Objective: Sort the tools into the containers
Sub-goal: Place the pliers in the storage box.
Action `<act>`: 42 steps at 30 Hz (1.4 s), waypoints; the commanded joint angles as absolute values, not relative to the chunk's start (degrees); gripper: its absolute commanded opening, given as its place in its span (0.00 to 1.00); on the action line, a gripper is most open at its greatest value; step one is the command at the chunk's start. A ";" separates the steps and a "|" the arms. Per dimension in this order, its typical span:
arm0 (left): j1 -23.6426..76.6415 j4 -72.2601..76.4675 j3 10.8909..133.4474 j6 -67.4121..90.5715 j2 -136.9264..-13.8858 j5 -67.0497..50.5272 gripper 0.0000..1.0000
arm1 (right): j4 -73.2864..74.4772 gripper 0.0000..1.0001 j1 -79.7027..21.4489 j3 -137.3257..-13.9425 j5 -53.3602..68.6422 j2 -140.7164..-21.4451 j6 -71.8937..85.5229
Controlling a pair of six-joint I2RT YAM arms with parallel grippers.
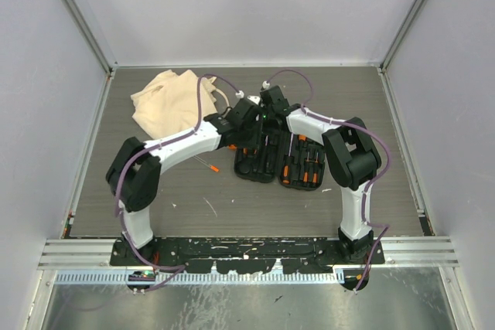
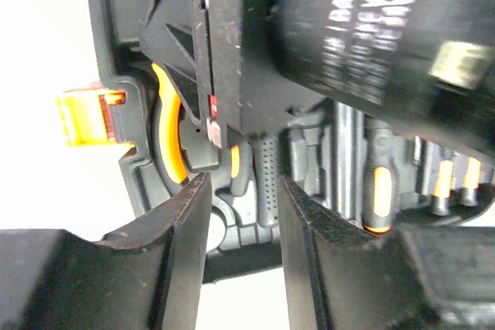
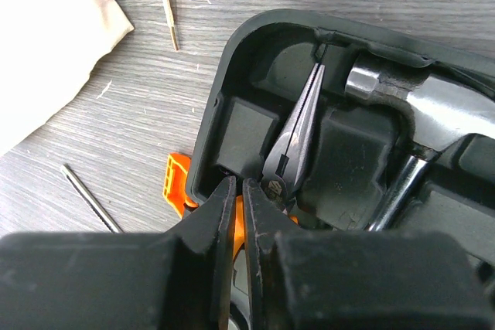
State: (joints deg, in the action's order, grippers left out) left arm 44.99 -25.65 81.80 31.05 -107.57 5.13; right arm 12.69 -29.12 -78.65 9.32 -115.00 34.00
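The black tool case [image 1: 267,166] lies open mid-table, with its orange latch [image 3: 174,183] at the edge. Needle-nose pliers [image 3: 298,133] rest in a moulded slot of the case, beside the steel hammer [image 3: 421,106]. My right gripper [image 3: 240,187] is pinched on the pliers' orange handle. My left gripper [image 2: 244,191] hovers open just over the same corner with nothing between its fingers; the pliers' orange handle [image 2: 168,137] shows under it. Screwdrivers [image 2: 380,199] sit in the case's other half. A loose screwdriver [image 1: 207,165] lies on the table left of the case. The beige cloth bag [image 1: 166,102] is at the far left.
Both wrists crowd together over the case's far end. A thin metal rod [image 3: 91,199] and a slim stick [image 3: 166,5] lie on the table between the case and the bag [image 3: 46,44]. White walls enclose the table on three sides.
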 commanded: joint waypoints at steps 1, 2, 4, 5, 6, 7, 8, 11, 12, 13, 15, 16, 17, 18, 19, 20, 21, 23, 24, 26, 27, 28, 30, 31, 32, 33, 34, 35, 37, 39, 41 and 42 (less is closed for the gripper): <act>44.71 -22.44 80.53 29.50 -100.38 6.78 0.42 | 19.08 0.15 -28.83 -76.86 7.93 -113.60 32.72; 44.70 -22.07 80.31 29.33 -100.36 7.03 0.42 | 19.07 0.15 -28.83 -76.90 8.03 -113.64 32.70; 44.44 -22.18 80.48 29.23 -101.29 7.54 0.40 | 18.94 0.15 -28.83 -76.97 8.20 -113.71 32.84; 44.29 -22.42 80.68 29.19 -101.97 7.45 0.36 | 18.90 0.15 -28.83 -76.93 8.28 -113.61 32.89; 44.05 -22.42 80.76 29.24 -102.45 7.35 0.32 | 18.81 0.15 -28.81 -76.95 8.46 -113.64 33.02; 43.86 -22.23 80.61 29.21 -102.96 7.19 0.30 | 18.72 0.15 -28.78 -76.92 8.57 -113.57 32.98; 43.71 -22.16 80.53 29.21 -103.39 7.13 0.29 | 18.60 0.15 -28.75 -77.08 8.84 -113.41 33.03; 43.22 -22.25 79.85 29.35 -103.46 7.12 0.27 | 18.56 0.15 -28.74 -77.61 9.22 -112.40 32.88; 43.23 -22.05 79.49 29.37 -103.05 7.13 0.27 | 18.55 0.16 -28.72 -77.90 9.19 -111.78 32.73; 43.24 -21.73 78.97 29.33 -102.56 7.20 0.27 | 18.55 0.17 -28.66 -78.16 9.25 -111.20 32.70; 43.11 -21.31 77.98 29.27 -101.29 7.47 0.28 | 18.40 0.19 -28.48 -78.82 9.67 -110.04 32.68; 43.05 -21.32 77.70 29.20 -100.80 7.64 0.28 | 18.37 0.19 -28.33 -79.27 9.79 -109.39 32.68; 43.06 -21.40 77.32 29.18 -100.10 7.75 0.28 | 18.37 0.20 -28.18 -79.58 9.86 -108.74 32.72; 43.06 -21.44 77.11 29.11 -99.54 7.88 0.28 | 18.37 0.21 -28.02 -79.84 9.94 -108.20 32.76; 43.00 -21.38 76.82 29.09 -98.97 8.10 0.28 | 18.37 0.22 -27.86 -80.03 9.99 -107.64 32.90; 42.94 -21.22 76.43 29.10 -98.42 8.27 0.28 | 18.37 0.23 -27.74 -80.13 10.08 -106.96 32.89; 42.97 -21.00 76.05 29.14 -97.85 8.46 0.28 | 18.41 0.24 -27.63 -80.23 10.18 -106.50 32.98; 42.84 -20.53 75.37 29.01 -97.25 8.79 0.29 | 19.04 0.26 -27.43 -80.18 9.72 -105.64 32.88; 42.79 -20.41 75.26 29.05 -97.17 8.87 0.30 | 19.80 0.26 -27.42 -80.24 8.94 -105.25 32.72; 42.62 -20.52 75.46 29.07 -97.65 8.73 0.30 | 21.55 0.27 -27.42 -79.90 6.85 -104.39 32.43; 42.53 -20.49 75.66 29.09 -98.10 8.52 0.29 | 22.17 0.27 -27.45 -79.52 5.94 -103.93 32.31; 42.45 -20.46 75.97 29.09 -98.55 8.18 0.28 | 22.68 0.27 -27.43 -79.11 5.14 -103.55 32.20; 42.44 -20.16 76.74 29.03 -99.73 7.42 0.25 | 23.59 0.26 -27.45 -78.49 4.08 -103.32 31.75; 42.43 -20.06 77.19 28.93 -100.36 7.11 0.24 | 23.94 0.25 -27.44 -78.29 3.89 -103.42 31.59; 42.39 -20.06 77.84 28.77 -100.97 6.82 0.24 | 24.14 0.25 -27.42 -78.23 4.03 -103.56 31.43; 42.44 -20.09 78.39 28.60 -101.72 6.74 0.23 | 24.16 0.25 -27.49 -78.04 4.31 -103.80 31.33; 42.41 -19.88 78.96 28.43 -102.25 6.70 0.23 | 24.17 0.24 -27.46 -77.99 4.68 -104.06 31.34; 42.36 -19.57 79.29 28.21 -102.85 6.73 0.23 | 24.03 0.24 -27.44 -77.94 5.27 -104.44 31.32; 42.19 -19.13 80.41 27.75 -103.96 6.73 0.24 | 23.55 0.24 -27.51 -77.86 6.44 -105.12 31.29; 41.77 -19.12 81.63 27.41 -105.33 6.53 0.24 | 23.29 0.24 -27.51 -77.98 7.10 -105.81 31.57; 41.08 -19.21 82.76 27.30 -106.60 5.85 0.24 | 22.63 0.24 -27.51 -77.89 7.82 -106.45 31.72; 40.86 -19.12 83.38 27.21 -107.25 5.54 0.24 | 22.33 0.24 -27.51 -77.99 8.27 -106.78 31.85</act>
State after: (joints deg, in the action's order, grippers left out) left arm 42.24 -22.48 79.46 28.62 -105.78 6.55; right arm 24.08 -27.53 -77.67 6.59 -106.34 31.99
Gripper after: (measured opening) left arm 0.238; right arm 0.237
